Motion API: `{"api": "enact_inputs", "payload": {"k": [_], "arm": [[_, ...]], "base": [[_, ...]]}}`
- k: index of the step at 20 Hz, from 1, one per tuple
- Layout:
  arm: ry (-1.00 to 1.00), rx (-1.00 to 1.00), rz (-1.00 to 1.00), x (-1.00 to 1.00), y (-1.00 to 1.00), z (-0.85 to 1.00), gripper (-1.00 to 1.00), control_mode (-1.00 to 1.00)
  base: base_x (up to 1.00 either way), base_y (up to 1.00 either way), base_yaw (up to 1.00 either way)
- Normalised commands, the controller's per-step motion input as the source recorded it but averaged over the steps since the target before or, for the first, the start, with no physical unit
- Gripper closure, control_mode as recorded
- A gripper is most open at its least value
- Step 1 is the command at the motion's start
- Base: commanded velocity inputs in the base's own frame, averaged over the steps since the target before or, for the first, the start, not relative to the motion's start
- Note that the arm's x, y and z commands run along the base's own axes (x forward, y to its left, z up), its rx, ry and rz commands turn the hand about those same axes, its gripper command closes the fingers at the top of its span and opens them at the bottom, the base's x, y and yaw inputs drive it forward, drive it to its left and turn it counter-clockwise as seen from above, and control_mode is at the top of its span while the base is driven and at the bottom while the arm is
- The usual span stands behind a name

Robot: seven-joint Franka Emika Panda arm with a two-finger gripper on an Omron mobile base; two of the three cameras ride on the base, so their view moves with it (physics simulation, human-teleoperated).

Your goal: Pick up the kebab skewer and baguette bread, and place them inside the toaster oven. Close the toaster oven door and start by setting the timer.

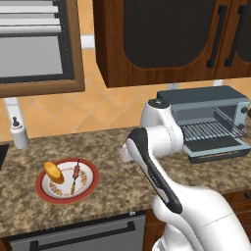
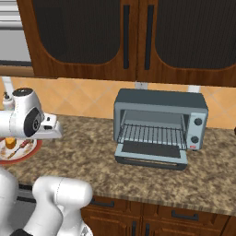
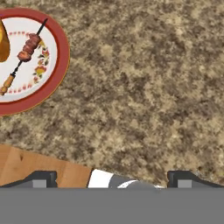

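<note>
Hand view finds the fingers (image 3: pixel 112 177) spread wide and empty over bare bench (image 3: pixel 144 87), with the plate (image 3: pixel 61 57) off to one side.

I see the kebab skewer (image 1: pixel 75 176) and the baguette bread (image 1: pixel 54 172) lying side by side on the red-rimmed plate, close together but apparently not touching, well apart from the toaster oven (image 2: pixel 159 126), whose toaster oven door (image 2: pixel 152 154) hangs open and flat in front of the wire rack. I judge the main risk to be the skewer: it is thin and lies flat, so the fingers may strike the plate or close on nothing. A careless descent may also nudge the bread or shift the plate. The carry across the bench is long, so a loose hold could drop the item.
</note>
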Motion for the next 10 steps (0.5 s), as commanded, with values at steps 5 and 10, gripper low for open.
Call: {"api": "enact_inputs", "payload": {"k": [5,10], "arm": [[0.00,0.02,0.01,0.02,1.00,-0.18,-1.00,-1.00],[0.05,0.00,0.01,0.19,0.97,-0.14,-1.00,-1.00]], "base": [[0.00,0.00,0.00],[0.00,0.00,0.00]]}}
